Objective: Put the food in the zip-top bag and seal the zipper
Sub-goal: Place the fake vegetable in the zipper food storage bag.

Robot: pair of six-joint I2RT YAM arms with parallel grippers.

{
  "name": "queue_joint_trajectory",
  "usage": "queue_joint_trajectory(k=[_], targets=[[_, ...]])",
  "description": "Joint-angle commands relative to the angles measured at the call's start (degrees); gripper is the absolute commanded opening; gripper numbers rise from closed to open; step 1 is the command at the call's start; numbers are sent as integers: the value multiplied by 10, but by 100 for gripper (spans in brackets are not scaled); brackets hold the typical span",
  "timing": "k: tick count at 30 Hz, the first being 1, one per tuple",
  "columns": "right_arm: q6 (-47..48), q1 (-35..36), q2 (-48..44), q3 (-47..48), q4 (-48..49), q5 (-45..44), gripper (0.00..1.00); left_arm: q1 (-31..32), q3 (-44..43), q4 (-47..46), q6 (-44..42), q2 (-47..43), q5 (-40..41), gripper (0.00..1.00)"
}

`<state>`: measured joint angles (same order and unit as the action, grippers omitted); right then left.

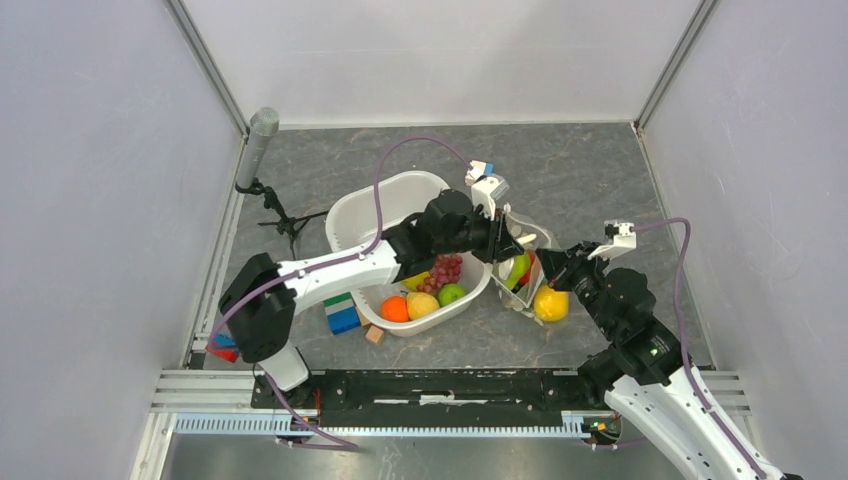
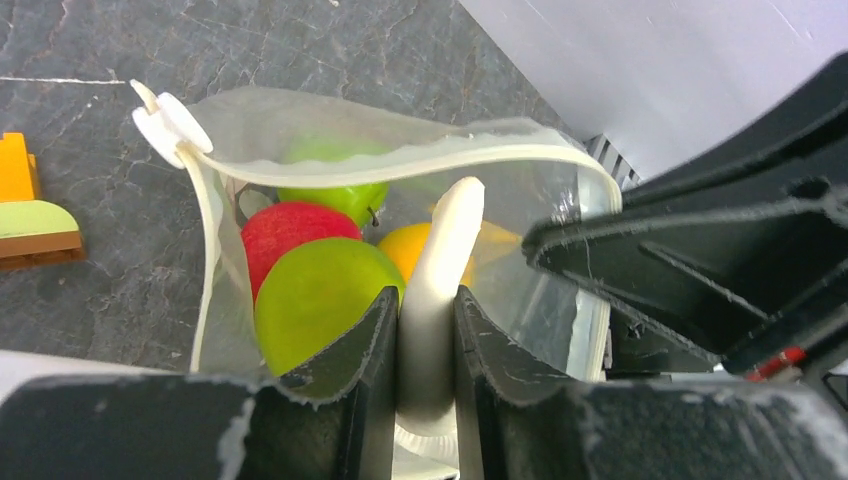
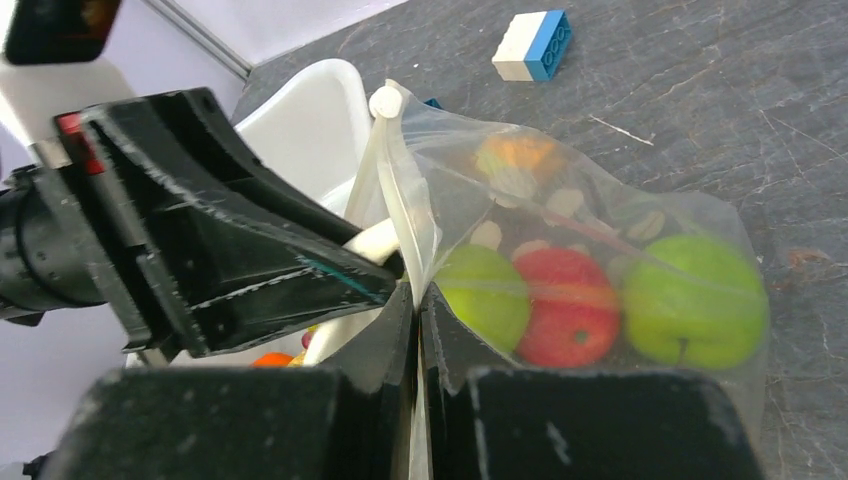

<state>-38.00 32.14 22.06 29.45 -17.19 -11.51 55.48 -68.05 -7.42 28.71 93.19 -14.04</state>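
Observation:
The dotted clear zip-top bag (image 1: pixel 527 275) stands between the two grippers, right of the white tub (image 1: pixel 345 215), with its mouth held open. In it are two green apples (image 3: pixel 485 295) (image 3: pixel 695 300), a red apple (image 3: pixel 565 305) and a yellow fruit (image 1: pixel 551 305). My left gripper (image 2: pixel 428 300) holds a long white piece of food over the bag's mouth. My right gripper (image 3: pixel 418 300) is shut on the bag's edge. The tub holds purple grapes (image 1: pixel 447 270), a green apple (image 1: pixel 452 294), a lemon (image 1: pixel 422 305), an orange (image 1: pixel 395 309) and part of a banana.
Building blocks lie by the tub's near left (image 1: pixel 342 315), at the left edge (image 1: pixel 222 348) and behind the bag (image 3: pixel 533 45). A wooden cube (image 1: pixel 374 334) lies near the tub. A small tripod with a grey cylinder (image 1: pixel 262 135) stands at the back left.

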Motion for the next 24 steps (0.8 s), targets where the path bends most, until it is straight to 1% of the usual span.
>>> queue_joint_trajectory(k=[1,3,6,10,13,18,23,24], targets=[[8,1,-6,10,51,27,9,5,-64,8,39,27,13,30],[11,1,-3,9,58,36,9,6,-84,26,56,45,19,30],[19,1,4,8,67,52,9,6,-117,45,75,76,-6,32],[26,1,6,4,75,61,8,15,-121,12,83,93,-49,38],[28,1,1,-1,73,46,8,18,-121,-11,96,101,-95,43],[23,1,-6,-13,76,28,8,26,-103,-57,141,110,-119,48],[17,1,-8,-15,67,14,8,35,-109,-62,140,121,-135,55],[16,1,-9,-14,61,8,8,36,-111,-60,135,120,-141,58]])
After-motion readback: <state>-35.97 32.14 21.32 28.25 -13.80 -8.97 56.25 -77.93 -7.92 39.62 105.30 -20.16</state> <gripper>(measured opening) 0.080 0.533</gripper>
